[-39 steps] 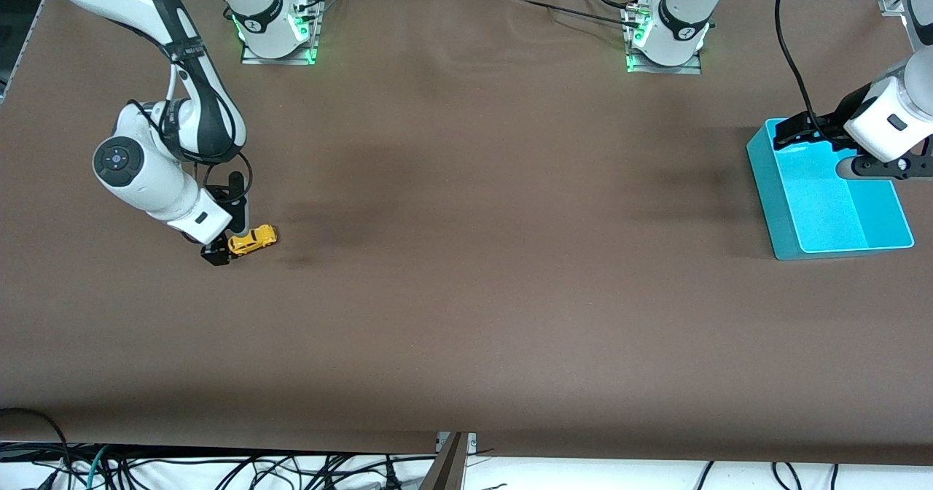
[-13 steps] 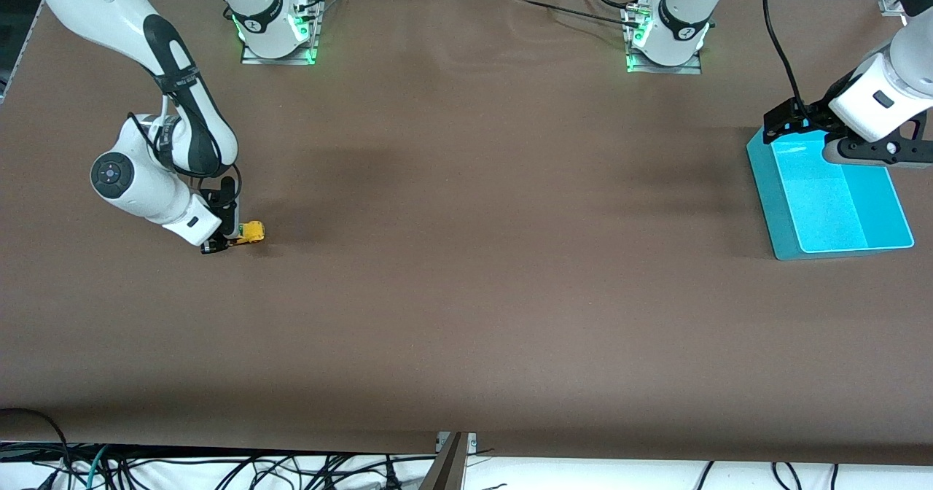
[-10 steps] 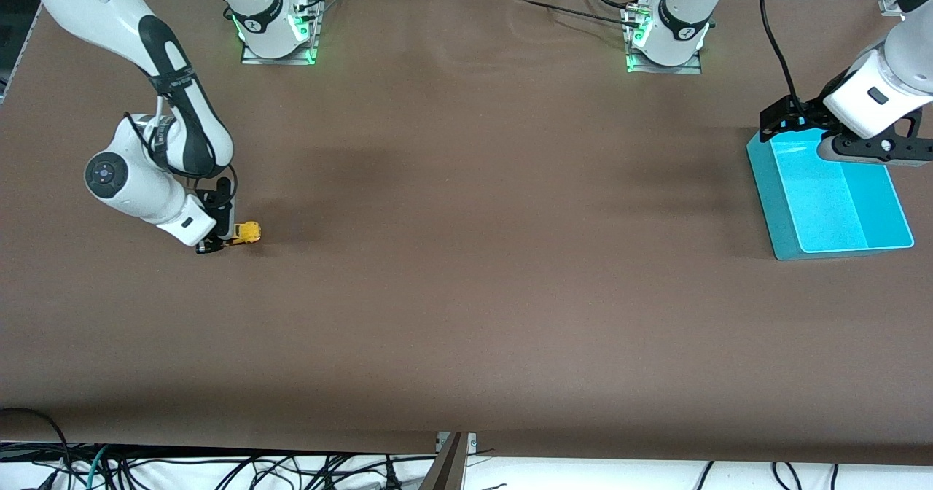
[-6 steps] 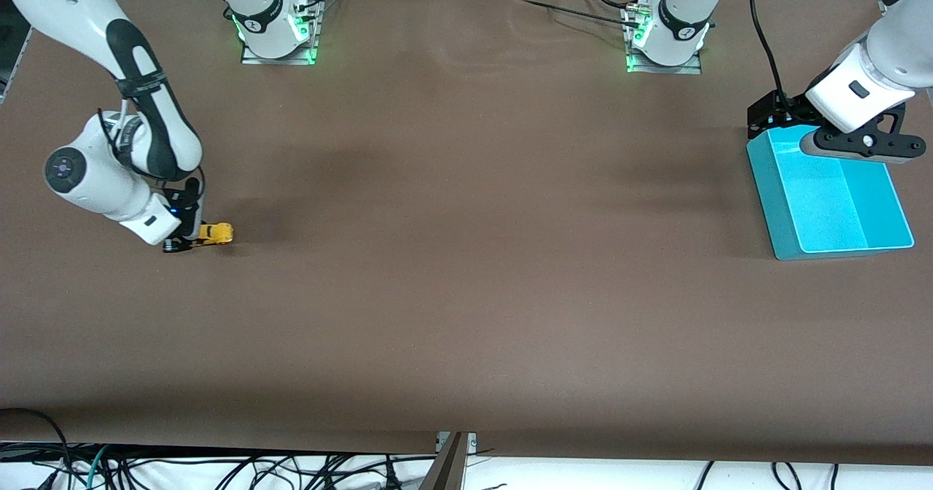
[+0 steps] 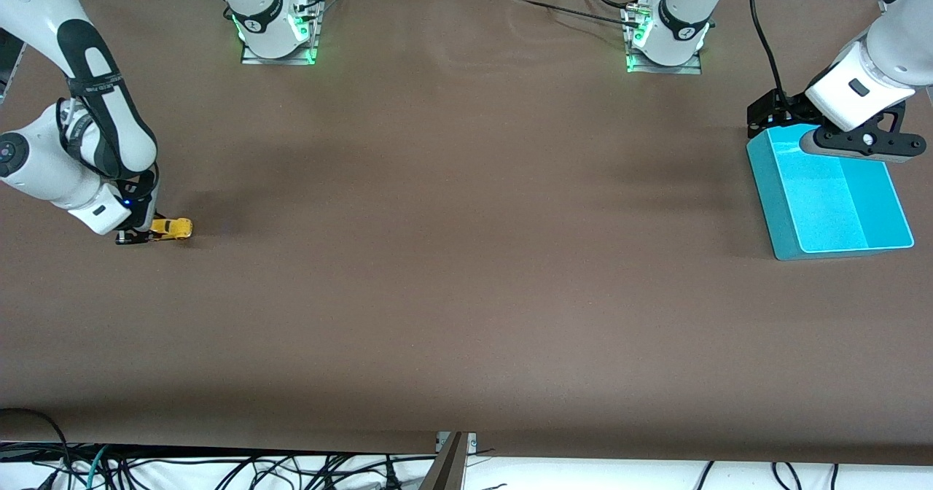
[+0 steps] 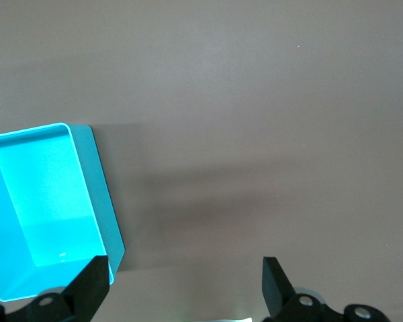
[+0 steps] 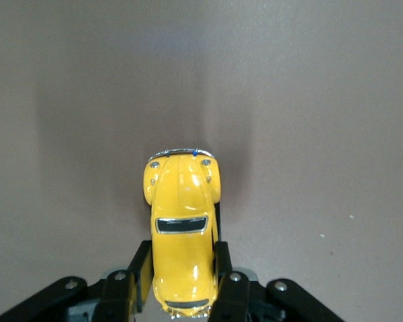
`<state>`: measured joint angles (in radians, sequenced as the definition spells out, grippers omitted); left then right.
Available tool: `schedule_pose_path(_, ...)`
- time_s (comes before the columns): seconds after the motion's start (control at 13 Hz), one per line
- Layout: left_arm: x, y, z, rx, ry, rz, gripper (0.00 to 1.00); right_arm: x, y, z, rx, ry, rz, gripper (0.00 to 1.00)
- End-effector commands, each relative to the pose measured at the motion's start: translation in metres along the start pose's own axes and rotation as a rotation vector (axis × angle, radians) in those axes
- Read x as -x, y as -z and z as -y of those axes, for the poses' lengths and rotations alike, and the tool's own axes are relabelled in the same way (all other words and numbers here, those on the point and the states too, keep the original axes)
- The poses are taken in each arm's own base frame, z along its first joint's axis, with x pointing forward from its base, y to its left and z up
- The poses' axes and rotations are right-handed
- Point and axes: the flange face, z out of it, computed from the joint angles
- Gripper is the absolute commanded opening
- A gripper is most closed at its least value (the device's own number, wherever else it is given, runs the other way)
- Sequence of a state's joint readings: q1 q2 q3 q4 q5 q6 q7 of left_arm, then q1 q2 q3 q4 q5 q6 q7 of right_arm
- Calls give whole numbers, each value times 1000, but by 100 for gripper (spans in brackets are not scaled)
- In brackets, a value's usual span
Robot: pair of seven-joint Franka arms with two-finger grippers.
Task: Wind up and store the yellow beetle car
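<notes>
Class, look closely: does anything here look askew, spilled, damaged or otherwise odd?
Nothing stands out. The right gripper grips the intact yellow beetle car on the table; the teal bin sits upright under the open left gripper.

Glossy yellow beetle car (image 7: 181, 228), matt brown table cover (image 5: 466, 271)

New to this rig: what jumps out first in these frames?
The yellow beetle car, pinched between the right gripper fingers low at the right arm's end of the table. Next, the bright turquoise bin at the left arm's end, with nothing visible inside. The left gripper hangs over the bin's rim nearest the bases, fingers open.
</notes>
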<state>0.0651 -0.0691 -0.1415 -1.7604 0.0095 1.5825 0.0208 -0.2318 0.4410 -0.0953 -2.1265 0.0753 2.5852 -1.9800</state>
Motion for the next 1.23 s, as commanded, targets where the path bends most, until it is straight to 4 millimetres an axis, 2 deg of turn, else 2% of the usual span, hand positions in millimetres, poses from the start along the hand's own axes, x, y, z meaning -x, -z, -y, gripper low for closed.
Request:
schedule_pose_path(0.0,5,2,4,-10,13,-6,100,-1,-15,1,-19,9,-17,33)
schedule_pose_path(0.08,5,2,4,-10,16,-4,100,0,-7,-6,-4,16,-13,93)
schedule_pose_path(0.15,5,3,6,-15,17,-7,100,0,2,-10,-4,22,-15,100)
schedule_pose_path(0.31,5,7,15,-14,31,-14,100,-3,29,-18,18,32,-13,100)
schedule_pose_path(0.46,3,1,20,-12,47,-5,100,-3,52,-26,35,34,-11,100)
schedule_pose_path(0.92,6,-8,58,11,117,40,100,-1,75,-35,33,16,-23,100)
schedule_pose_path(1.15,4,-17,66,17,131,57,100,-12,102,-44,67,-97,-28,100)
